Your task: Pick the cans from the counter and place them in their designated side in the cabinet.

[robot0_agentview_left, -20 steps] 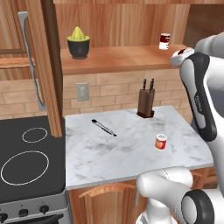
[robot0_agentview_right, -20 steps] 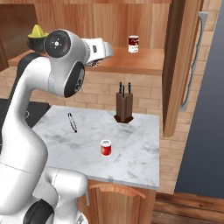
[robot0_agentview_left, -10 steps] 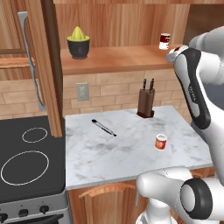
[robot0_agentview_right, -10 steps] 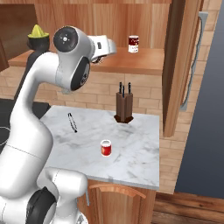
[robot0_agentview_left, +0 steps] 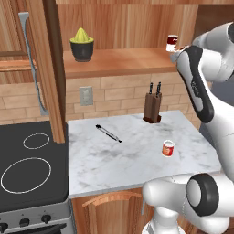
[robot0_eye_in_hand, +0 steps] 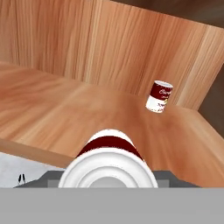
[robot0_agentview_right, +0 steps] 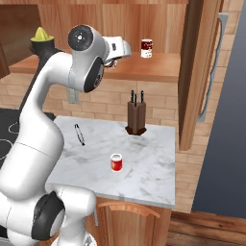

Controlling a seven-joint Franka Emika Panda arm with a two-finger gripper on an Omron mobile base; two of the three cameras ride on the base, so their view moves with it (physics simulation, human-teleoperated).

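Observation:
My gripper [robot0_eye_in_hand: 109, 176] is shut on a dark red can with a white band [robot0_eye_in_hand: 109, 153]. I see that can end-on, low in the hand view, with its silver rim facing the camera. The hand [robot0_agentview_right: 122, 48] hovers at the front edge of the cabinet [robot0_agentview_left: 119, 61] shelf, toward its right part. A second dark red can [robot0_eye_in_hand: 159, 96] stands upright at the shelf's back right corner [robot0_agentview_left: 172, 43] [robot0_agentview_right: 146, 48], apart from the held one. An orange-red can [robot0_agentview_left: 168, 148] [robot0_agentview_right: 116, 162] stands on the white marble counter [robot0_agentview_left: 91, 169].
A yellow juicer in a dark bowl [robot0_agentview_left: 82, 45] sits at the shelf's left end. A knife block [robot0_agentview_left: 153, 107] and a dark utensil [robot0_agentview_left: 109, 133] are on the counter. The black stove top [robot0_agentview_left: 27, 164] lies left, and open wooden doors [robot0_agentview_left: 50, 68] [robot0_agentview_right: 197, 72] flank the cabinet.
The hand with its can has risen a little and moved in over the shelf's front edge, closer to the can standing on the shelf. The cans on the shelf and counter have stayed put.

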